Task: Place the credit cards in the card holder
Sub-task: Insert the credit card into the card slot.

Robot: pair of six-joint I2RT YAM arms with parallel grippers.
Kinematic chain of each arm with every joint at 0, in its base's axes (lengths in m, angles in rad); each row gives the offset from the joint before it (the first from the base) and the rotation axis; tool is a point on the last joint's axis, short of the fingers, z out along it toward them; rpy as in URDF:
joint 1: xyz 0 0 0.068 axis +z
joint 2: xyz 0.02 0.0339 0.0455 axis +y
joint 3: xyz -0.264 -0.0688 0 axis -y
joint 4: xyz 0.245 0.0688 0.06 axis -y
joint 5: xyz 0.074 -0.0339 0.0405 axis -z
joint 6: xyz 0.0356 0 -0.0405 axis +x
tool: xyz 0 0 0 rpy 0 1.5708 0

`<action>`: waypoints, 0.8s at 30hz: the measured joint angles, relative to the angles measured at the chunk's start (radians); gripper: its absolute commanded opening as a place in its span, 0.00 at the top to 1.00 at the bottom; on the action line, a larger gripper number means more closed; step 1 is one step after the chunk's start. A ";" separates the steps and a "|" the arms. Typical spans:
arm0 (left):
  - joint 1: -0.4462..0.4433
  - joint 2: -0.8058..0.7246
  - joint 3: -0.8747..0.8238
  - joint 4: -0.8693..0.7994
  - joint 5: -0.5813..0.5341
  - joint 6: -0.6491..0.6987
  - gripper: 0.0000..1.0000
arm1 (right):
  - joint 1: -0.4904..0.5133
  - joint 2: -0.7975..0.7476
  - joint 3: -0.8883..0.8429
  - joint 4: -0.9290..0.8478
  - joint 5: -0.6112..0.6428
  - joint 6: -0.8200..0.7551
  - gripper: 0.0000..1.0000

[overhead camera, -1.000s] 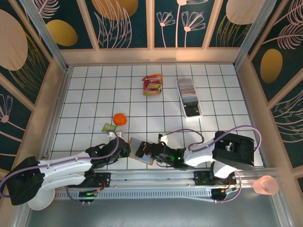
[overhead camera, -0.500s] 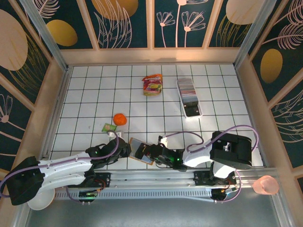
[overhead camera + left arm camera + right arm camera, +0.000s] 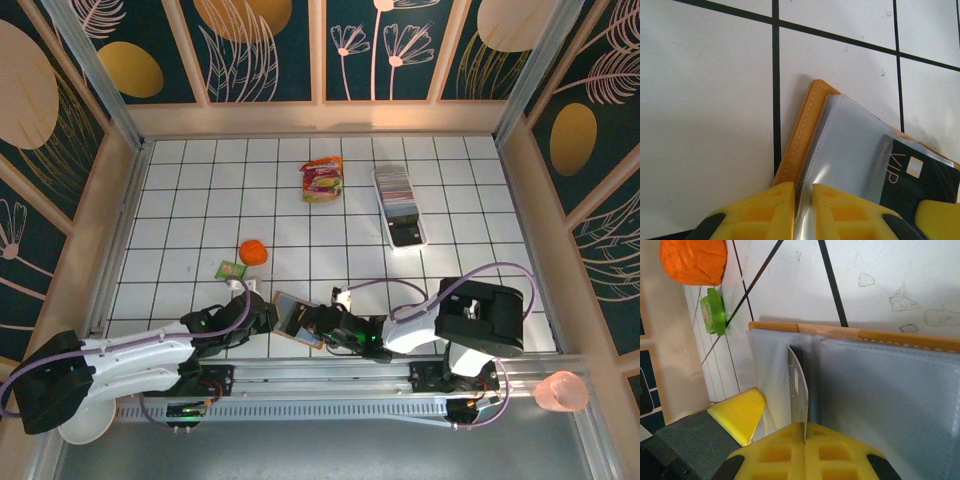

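Mid-insertion: right gripper (image 3: 804,429) clamps a credit card (image 3: 797,390) upright in the card holder (image 3: 880,390), left gripper (image 3: 803,194) nips its sleeve (image 3: 850,145); next, push deeper

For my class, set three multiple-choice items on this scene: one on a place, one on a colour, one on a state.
1. Where does the wallet lie?
A in the tray
B between the left claw and the right claw
C beside the snack packet

2. What colour is the ball?
A orange
B blue
C white

3. The right claw is:
A open and empty
B shut on the ball
C shut on a card

Answers: B, the top view shows a claw on each side of it; A, it is plainly orange; C, the right wrist view shows the card pinched edge-on.
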 measured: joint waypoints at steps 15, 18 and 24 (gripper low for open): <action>0.001 -0.018 -0.003 -0.005 0.006 -0.009 0.58 | -0.066 0.047 0.077 -0.014 -0.102 -0.100 1.00; 0.000 -0.058 -0.003 -0.041 0.002 -0.009 0.52 | -0.086 0.051 0.115 -0.063 -0.133 -0.127 0.94; 0.000 -0.126 -0.003 -0.137 -0.028 -0.011 0.54 | -0.113 0.052 0.167 -0.205 -0.153 -0.181 0.77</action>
